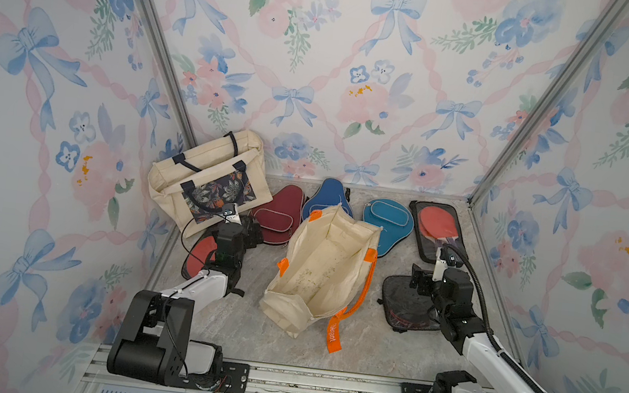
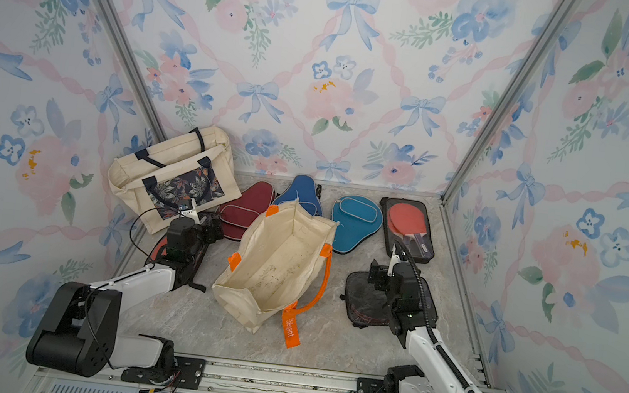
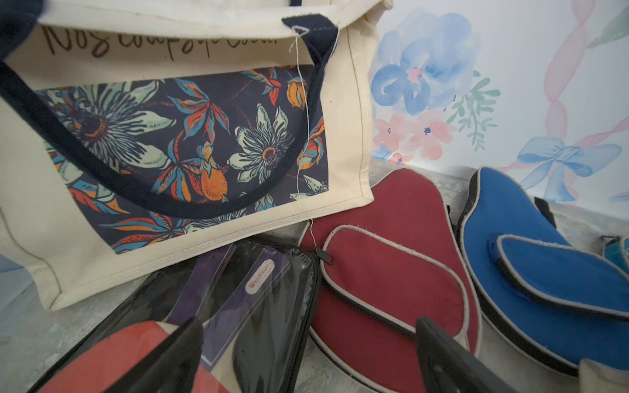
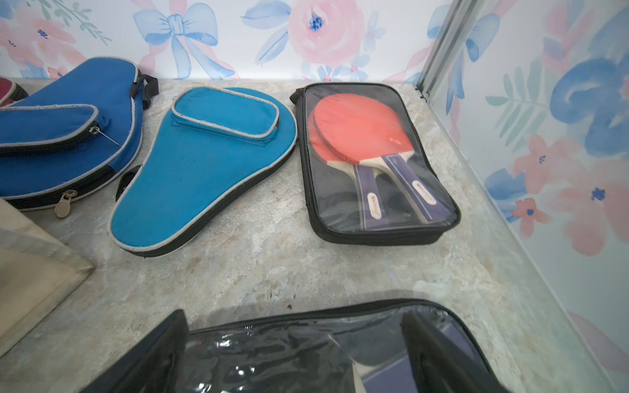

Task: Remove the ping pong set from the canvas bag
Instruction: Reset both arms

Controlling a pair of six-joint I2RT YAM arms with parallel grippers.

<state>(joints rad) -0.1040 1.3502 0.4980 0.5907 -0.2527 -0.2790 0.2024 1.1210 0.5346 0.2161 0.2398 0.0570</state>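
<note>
The ping pong set point(image 2: 299, 193) lies out on the marbled grey surface point(image 1: 240, 334), ringed around the canvas bag point(image 1: 321, 263) rather than inside it. The bag, limp cream cloth with orange webbing handles, slumps open at the centre, and I can see its speckled inner cloth. Along the far side sit three teardrop-shaped woven cases with pale piping and black zip edges. The maroon case point(image 1: 276, 217) is on the left, the blue case point(image 1: 328, 198) partly behind the bag's far rim, and the teal case point(image 1: 386, 222) just to the right. Each carries a raised oval pocket. The far right pouch point(image 4: 374, 160) is a rounded rectangle with a black fabric border and a glossy clear face, showing two red-faced paddles with purple grips. The near right pouch point(image 4: 306, 354) has the same crinkled plastic and lies under my right end effector point(image 4: 294, 316), whose fingers are spread wide with nothing between them. The left end effector point(image 3: 309, 323) is equally wide and grips nothing. It hangs over the zip edge of the left pouch point(image 3: 170, 323), just beside the maroon case. A stiff, boxy cream tote point(image 1: 206, 181) with a navy floral panel and webbing handles stands at the far left.
</note>
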